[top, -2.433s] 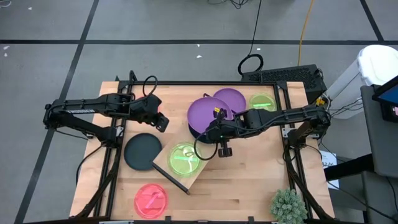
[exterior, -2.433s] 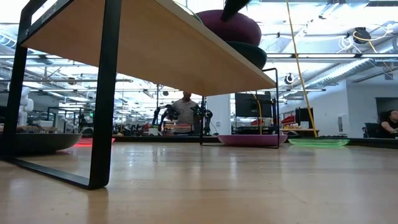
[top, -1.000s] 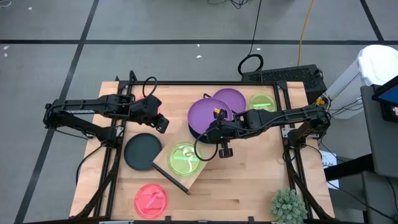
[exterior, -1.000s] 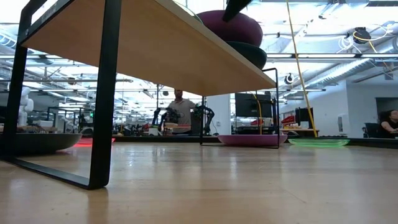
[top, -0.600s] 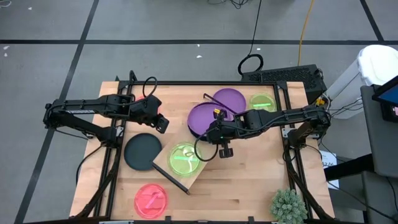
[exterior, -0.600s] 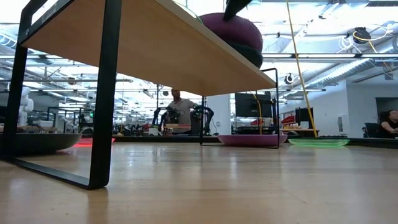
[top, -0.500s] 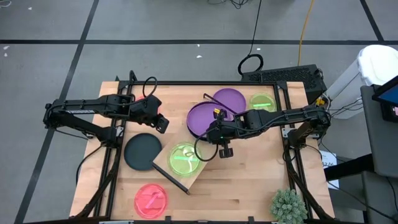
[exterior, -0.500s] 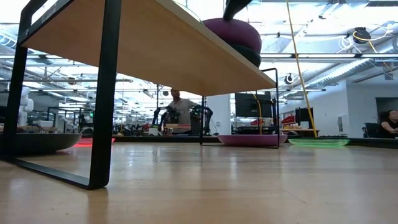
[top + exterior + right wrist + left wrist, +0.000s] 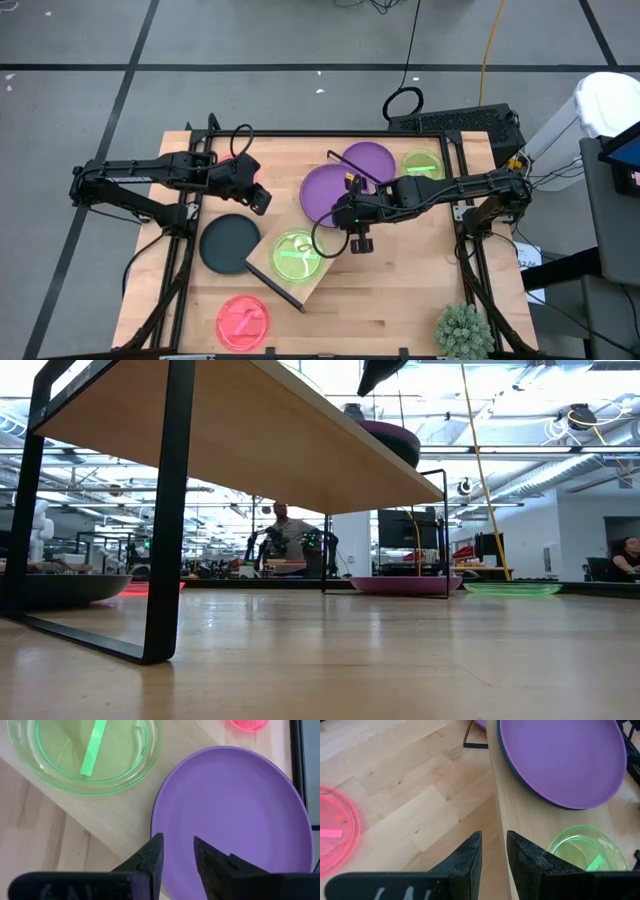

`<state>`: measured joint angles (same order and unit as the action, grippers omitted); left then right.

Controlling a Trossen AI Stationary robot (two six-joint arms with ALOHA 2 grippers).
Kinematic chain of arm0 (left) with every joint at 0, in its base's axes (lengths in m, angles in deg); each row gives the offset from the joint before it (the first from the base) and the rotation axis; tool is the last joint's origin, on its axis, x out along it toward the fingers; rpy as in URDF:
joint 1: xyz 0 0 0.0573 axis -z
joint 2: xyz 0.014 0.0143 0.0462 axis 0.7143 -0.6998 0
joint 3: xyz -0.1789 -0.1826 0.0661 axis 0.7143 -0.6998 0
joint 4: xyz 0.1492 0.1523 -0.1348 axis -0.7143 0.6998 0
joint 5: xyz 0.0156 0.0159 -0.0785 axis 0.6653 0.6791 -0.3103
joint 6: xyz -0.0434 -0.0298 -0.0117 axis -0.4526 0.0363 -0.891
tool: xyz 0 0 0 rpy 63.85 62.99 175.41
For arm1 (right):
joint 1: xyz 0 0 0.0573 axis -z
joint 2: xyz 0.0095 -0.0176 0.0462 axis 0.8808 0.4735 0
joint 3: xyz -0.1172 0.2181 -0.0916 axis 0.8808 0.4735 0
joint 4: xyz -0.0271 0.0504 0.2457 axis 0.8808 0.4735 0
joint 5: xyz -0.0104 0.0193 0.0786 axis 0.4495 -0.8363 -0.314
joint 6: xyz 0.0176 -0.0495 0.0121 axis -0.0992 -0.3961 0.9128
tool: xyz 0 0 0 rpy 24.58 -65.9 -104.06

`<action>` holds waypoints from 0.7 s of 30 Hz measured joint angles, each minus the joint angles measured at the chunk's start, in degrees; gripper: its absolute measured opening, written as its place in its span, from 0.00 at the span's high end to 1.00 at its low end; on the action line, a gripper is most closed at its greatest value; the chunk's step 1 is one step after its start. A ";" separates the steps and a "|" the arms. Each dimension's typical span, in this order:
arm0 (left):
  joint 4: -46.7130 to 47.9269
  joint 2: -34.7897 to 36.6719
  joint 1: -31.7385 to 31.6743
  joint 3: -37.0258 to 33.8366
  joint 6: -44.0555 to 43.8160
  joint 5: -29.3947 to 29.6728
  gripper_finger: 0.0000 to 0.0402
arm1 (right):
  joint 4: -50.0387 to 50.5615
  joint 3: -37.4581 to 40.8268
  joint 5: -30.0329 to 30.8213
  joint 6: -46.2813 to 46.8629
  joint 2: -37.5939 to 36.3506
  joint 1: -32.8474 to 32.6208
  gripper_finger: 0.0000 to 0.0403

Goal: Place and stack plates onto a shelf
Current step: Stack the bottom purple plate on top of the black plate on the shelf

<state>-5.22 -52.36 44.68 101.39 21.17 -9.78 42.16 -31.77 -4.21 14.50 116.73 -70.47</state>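
We're working on a light butcher-block wooden tabletop (image 9: 400, 290) sitting on a grey floor with black tape lines; the low view looks into a big open lab with monitors and a person (image 9: 285, 530) standing far back. The long light-wood shelf board with thin black metal frame ends (image 9: 318, 268) runs diagonally across the table. On it we've got a large opaque purple plate (image 9: 325, 192) sitting on top of a dark teal-black plate (image 9: 520, 775), with a small translucent lime-green plate (image 9: 296, 255) just beside them on the same board.

Off the shelf: a second purple plate (image 9: 368, 157) and another lime-green plate (image 9: 421, 164) at the far edge, a dark round plate (image 9: 229, 243) on the left, a translucent pink plate (image 9: 243, 321) near the front, and a spiky green plant (image 9: 463, 330) in the corner.

Our right gripper (image 9: 357, 240) hovers just over the stacked purple plate's rim, fingers slightly parted, gripping nothing. Our left gripper (image 9: 258, 197) waits off to the left, fingers also a little apart.
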 joint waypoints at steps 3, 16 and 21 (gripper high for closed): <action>0.02 0.00 0.50 0.00 1.00 0.00 0.76 | 0.02 0.00 0.05 3.02 -0.24 0.00 0.79; 0.02 0.00 2.13 0.00 0.82 0.21 0.76 | -8.45 5.18 0.13 13.91 -0.18 5.50 0.98; 0.02 0.00 2.53 0.02 -0.16 1.46 0.76 | -12.32 10.47 -0.42 14.93 -0.14 8.43 1.00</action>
<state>-5.20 -52.36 47.21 101.41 21.01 -8.32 29.84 -21.31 -4.63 29.43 116.60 -62.04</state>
